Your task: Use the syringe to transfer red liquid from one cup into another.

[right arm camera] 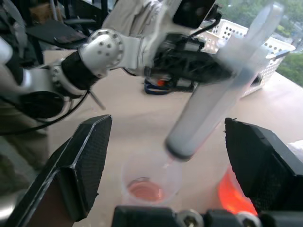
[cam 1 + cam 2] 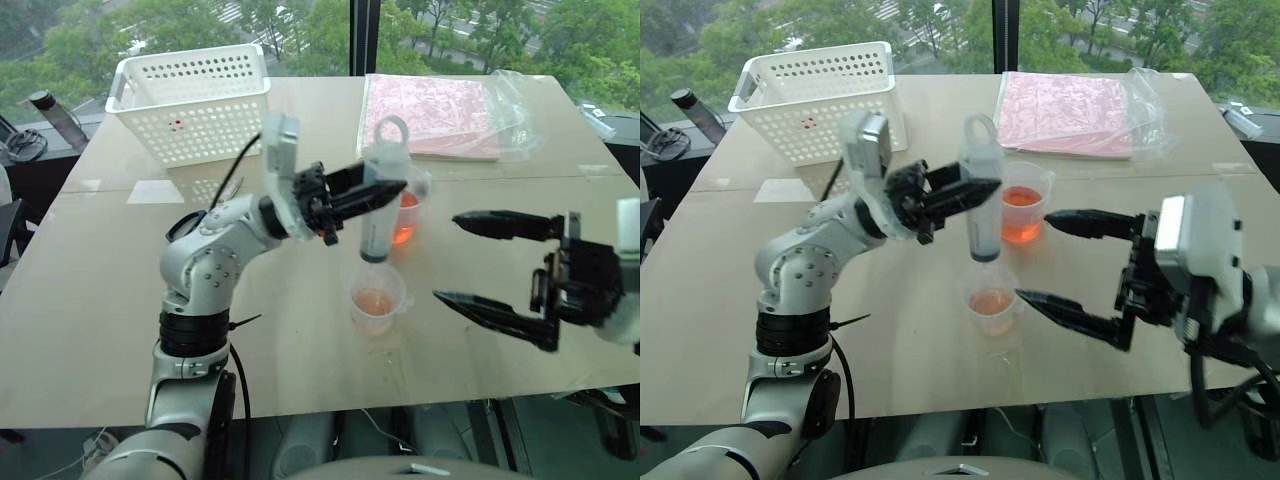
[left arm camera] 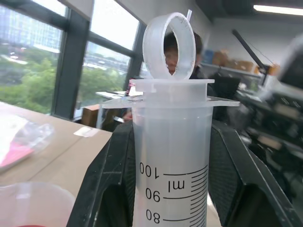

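The left hand point(image 2: 970, 192) grips the syringe point(image 2: 982, 200) round its barrel. The syringe stands nearly upright, ring end up, its tip hanging just above the pale cup point(image 2: 992, 305) on the near side of the desk point(image 2: 900, 340). The right hand point(image 2: 1055, 258) is released, its fingers spread wide, off to the right of both cups and apart from the syringe, so the left is plainly the nearer. The pale cup holds a shallow orange-pink pool. Just beyond it stands the red cup point(image 2: 1023, 205), about half full. The barrel looks cloudy and empty, plunger pushed in.
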Robot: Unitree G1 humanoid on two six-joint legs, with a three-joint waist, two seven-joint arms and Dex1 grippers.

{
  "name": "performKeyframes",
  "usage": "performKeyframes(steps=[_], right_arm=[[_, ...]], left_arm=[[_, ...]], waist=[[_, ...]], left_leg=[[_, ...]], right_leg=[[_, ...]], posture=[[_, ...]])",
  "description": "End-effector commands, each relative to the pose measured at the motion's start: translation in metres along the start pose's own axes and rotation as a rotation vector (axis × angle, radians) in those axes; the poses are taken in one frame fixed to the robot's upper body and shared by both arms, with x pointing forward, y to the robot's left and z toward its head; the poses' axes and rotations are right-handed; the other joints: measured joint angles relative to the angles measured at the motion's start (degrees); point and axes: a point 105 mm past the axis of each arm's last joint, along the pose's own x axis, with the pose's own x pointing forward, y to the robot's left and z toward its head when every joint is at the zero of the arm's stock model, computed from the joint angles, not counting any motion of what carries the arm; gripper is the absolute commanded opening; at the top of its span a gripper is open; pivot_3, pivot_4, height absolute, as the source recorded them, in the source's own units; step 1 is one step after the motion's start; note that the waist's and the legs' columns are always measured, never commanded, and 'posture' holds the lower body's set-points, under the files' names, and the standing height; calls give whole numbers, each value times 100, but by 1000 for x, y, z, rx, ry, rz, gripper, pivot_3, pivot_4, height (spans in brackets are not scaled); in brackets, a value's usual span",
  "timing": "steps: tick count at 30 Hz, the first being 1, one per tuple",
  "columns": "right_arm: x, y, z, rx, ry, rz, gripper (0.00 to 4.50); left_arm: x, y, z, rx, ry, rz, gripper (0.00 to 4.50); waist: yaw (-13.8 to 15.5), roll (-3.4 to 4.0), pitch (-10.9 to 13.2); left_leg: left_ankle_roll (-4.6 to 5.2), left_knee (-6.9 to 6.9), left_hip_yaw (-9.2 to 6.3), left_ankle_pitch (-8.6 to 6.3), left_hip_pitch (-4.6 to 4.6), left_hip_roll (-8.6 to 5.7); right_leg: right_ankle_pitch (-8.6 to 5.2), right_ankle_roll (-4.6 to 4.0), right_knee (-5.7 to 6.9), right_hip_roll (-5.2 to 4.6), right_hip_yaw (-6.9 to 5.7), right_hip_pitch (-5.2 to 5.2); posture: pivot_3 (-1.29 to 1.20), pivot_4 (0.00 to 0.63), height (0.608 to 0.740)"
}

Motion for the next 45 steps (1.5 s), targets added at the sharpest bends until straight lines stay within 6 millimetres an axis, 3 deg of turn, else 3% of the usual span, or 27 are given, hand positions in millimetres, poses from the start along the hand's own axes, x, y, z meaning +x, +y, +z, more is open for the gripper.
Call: performKeyframes(steps=[1, 5, 9, 15, 20, 25, 29, 33, 35, 36, 39, 40, 42, 44, 45], right_arm=[[-24, 9, -14, -7, 40, -31, 4108], [-42, 11, -39, -7, 93, -62, 4108], [-50, 18, -59, 25, 105, -47, 4108], [-49, 10, -48, -47, 21, -82, 4108], [-39, 2, -43, -53, -40, -115, 4108], [-27, -8, -46, -43, -39, -164, 4108], [-11, -14, -38, -44, -67, -183, 4108], [0, -20, -35, -50, -81, -211, 4108], [4, -21, -35, -47, -81, -216, 4136], [6, -22, -35, -44, -81, -218, 4136], [8, -23, -38, -46, -72, -221, 4136], [9, -24, -40, -53, -64, -227, 4136], [9, -27, -43, -63, -51, -256, 4136], [9, -33, -51, 52, -58, -286, 4136], [8, -43, -54, 30, -49, -361, 4136]], left_arm=[[0, 0, 20, 1, -3, 60, 1446], [-8, 14, 25, -38, 77, 200, 1446], [-34, 32, 21, -128, 263, 341, 1446], [-97, 65, 10, -315, 500, 602, 1446], [-132, 97, -15, -292, 698, 829, 1446], [-144, 120, -42, -236, 860, 911, 1446], [-126, 139, -55, -275, 832, 903, 1446], [-118, 143, -61, -317, 831, 890, 1446], [-119, 144, -63, -307, 855, 885, 2534], [-120, 143, -64, -310, 857, 887, 2807], [-120, 138, -59, -307, 819, 863, 4251], [-121, 136, -52, -274, 785, 852, 4461], [-118, 134, -29, -177, 656, 834, 4461], [-112, 122, 1, -86, 486, 776, 4461], [-110, 113, 13, -33, 406, 747, 4461]], waist=[[4, -1, 0], [-53, -4, 0], [-94, 0, 5], [-147, 5, 7], [-38, -2, 10], [-13, -7, 14], [17, -9, 14], [-9, -9, 14], [-49, -7, 13], [-61, -8, 13], [-74, -9, 12], [-80, -9, 12], [-102, -8, 12], [-111, -11, 13], [-97, -13, 14]], left_leg=[[0, 0, 1, 0, 3, 0], [0, 6, 13, 0, 21, 0], [-3, 0, 27, 2, 59, 2], [-12, -18, 31, 6, 122, 8], [-32, -19, 27, 17, 111, 3], [-33, -21, 24, 17, 91, 1], [-33, -20, 23, 17, 82, 1], [-33, -21, 26, 17, 68, 0], [-32, -20, 29, 17, 52, 0], [-32, -17, 28, 17, 39, 0], [-31, 0, 29, 18, -14, -1], [-31, 0, 30, 18, -14, -1], [-31, -4, 31, 18, -14, 0], [-31, -8, 34, 18, -14, 3], [-32, -8, 33, 18, -14, 6]], right_leg=[[0, 0, 4, 1, 1, 1], [-1, 1, 35, 11, 19, 1], [-1, 0, 67, 23, 45, 7], [-4, -2, 71, 53, 50, 48], [-3, -2, 60, 25, 52, 47], [-3, -3, 58, 17, 51, 33], [-3, -3, 58, 10, 47, 26], [-3, -3, 59, 9, 47, 9], [-3, -3, 61, 10, 48, -8], [-3, -3, 62, 10, 48, -20], [-1, -2, 70, 12, 48, -72], [-1, -2, 70, 12, 49, -72], [-1, -2, 70, 13, 51, -75], [-1, -2, 71, 13, 55, -80], [-1, -3, 69, 13, 54, -80]], posture=[[0, 150, 740], [0, 150, 740], [0, 150, 740], [0, 150, 740], [0, 150, 740], [0, 150, 740], [0, 150, 740], [0, 150, 740], [0, 150, 740], [0, 150, 740], [0, 150, 740], [0, 150, 740], [0, 150, 740], [0, 150, 740], [0, 150, 740]])
